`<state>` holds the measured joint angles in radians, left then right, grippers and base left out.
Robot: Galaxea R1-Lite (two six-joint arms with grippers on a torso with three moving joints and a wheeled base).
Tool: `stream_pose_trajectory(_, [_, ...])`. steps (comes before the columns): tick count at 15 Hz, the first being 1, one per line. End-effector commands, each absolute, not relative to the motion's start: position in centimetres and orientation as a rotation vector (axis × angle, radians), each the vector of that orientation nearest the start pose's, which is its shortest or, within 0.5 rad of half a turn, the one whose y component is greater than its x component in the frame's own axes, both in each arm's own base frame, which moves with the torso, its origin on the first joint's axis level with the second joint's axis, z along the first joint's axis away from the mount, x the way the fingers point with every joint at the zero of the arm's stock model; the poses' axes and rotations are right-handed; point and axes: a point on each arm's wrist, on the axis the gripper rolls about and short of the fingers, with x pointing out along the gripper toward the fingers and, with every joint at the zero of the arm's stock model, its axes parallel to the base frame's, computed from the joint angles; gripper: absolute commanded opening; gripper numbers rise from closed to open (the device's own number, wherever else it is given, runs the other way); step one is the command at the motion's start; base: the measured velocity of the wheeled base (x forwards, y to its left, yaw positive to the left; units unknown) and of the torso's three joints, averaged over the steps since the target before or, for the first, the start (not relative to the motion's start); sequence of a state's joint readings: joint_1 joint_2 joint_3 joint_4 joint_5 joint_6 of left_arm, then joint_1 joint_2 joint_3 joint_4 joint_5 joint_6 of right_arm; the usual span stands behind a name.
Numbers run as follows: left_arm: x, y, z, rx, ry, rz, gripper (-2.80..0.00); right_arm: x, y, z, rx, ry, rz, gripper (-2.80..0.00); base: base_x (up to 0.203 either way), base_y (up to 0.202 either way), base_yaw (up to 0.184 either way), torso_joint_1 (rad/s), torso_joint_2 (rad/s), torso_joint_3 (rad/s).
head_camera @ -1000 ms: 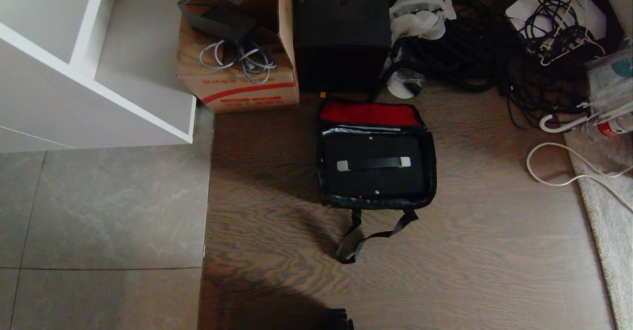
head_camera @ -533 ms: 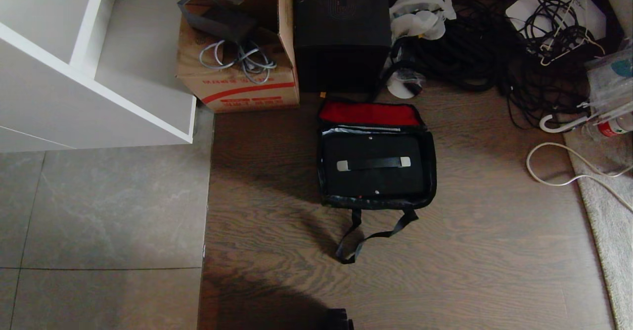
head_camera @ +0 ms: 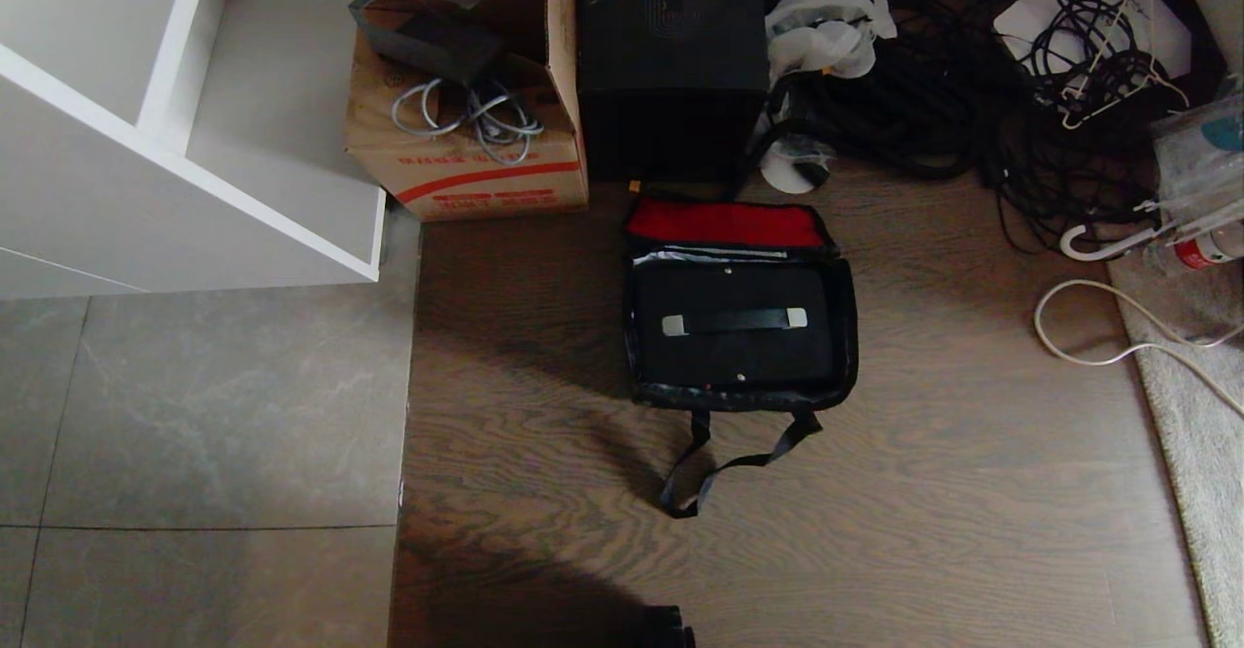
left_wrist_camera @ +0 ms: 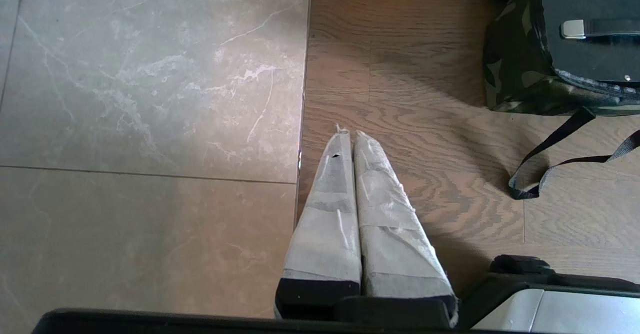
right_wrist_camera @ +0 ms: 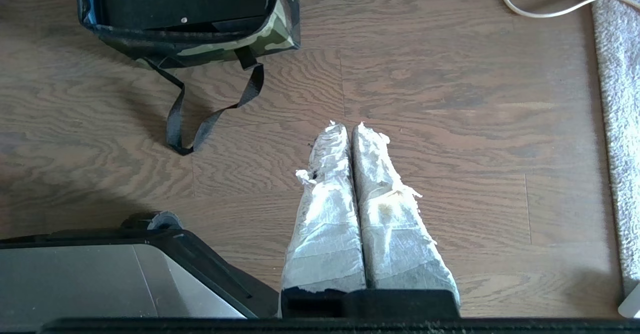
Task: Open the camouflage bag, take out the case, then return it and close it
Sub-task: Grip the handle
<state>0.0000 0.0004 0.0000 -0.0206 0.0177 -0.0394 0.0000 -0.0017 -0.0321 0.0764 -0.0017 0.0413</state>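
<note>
The camouflage bag point(head_camera: 844, 337) stands open on the wooden floor, its lid thrown back to show red lining point(head_camera: 724, 223). Its camouflage side point(left_wrist_camera: 510, 63) and near wall point(right_wrist_camera: 220, 48) show in the wrist views. The case point(head_camera: 734, 332), flat and black with a silver-ended handle point(head_camera: 734, 322), lies inside the bag. A black strap point(head_camera: 714, 468) trails from the bag towards me. My left gripper point(left_wrist_camera: 349, 134) hangs shut above the floor, well short of the bag and to its left. My right gripper point(right_wrist_camera: 345, 126) hangs shut on nothing, short of the bag and to its right.
Behind the bag stand a tall black box point(head_camera: 671, 55) and a brown cardboard box point(head_camera: 466, 157). A white shelf unit point(head_camera: 185, 123) is at the far left. Tangled black cables point(head_camera: 972, 94) fill the far right, and a rug point(head_camera: 1195, 415) edges the right. My base point(right_wrist_camera: 100, 269) sits below.
</note>
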Motion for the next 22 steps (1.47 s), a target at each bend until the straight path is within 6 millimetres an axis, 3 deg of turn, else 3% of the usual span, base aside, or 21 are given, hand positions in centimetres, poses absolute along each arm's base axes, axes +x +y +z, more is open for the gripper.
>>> stream_pose_trajectory(1, [-2.21,0.04,7.51,-0.04,-0.013,0.018,-2.8,-2.54,0.0,7.65,0.041,0.044,-0.002,-2.8,0.0,0.0,0.0,0.0,0.0,0.0])
stream_pose_trajectory(22, [-2.21,0.04,7.51,-0.04,-0.013,0.018,-2.8,-2.53,0.0,7.62,0.043,0.046,-0.003,-2.8,0.0,0.0,0.0,0.0,0.0,0.0])
